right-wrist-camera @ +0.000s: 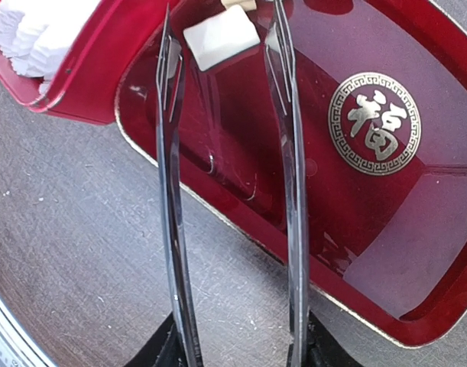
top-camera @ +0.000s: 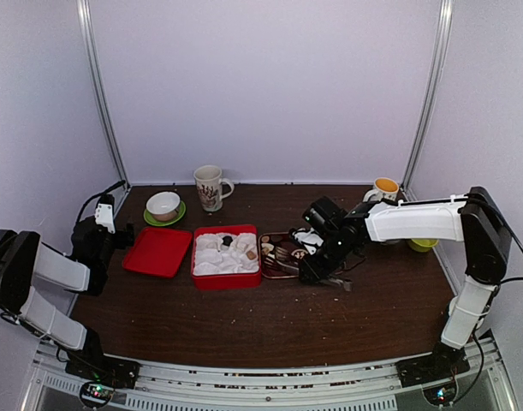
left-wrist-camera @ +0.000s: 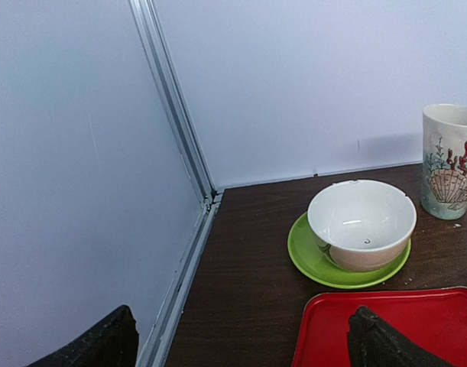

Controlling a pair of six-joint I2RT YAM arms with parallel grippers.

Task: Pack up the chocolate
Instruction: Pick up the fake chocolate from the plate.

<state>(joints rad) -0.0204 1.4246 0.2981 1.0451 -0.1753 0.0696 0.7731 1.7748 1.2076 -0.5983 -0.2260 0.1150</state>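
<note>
The left gripper [left-wrist-camera: 241,335] hangs wide open by the flat red lid [left-wrist-camera: 416,321]. The red box with the white insert [top-camera: 226,279] holds just a few chocolate pieces [top-camera: 228,241]. I think most of the job is left. More sit in the shiny dark-red tray [right-wrist-camera: 371,229], where the right gripper [right-wrist-camera: 222,23] has its thin prongs apart around a cream-white cube [right-wrist-camera: 222,37].

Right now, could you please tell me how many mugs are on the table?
2: a shell-patterned mug at back centre; an orange-filled mug at back right. Others may be hidden.
</note>
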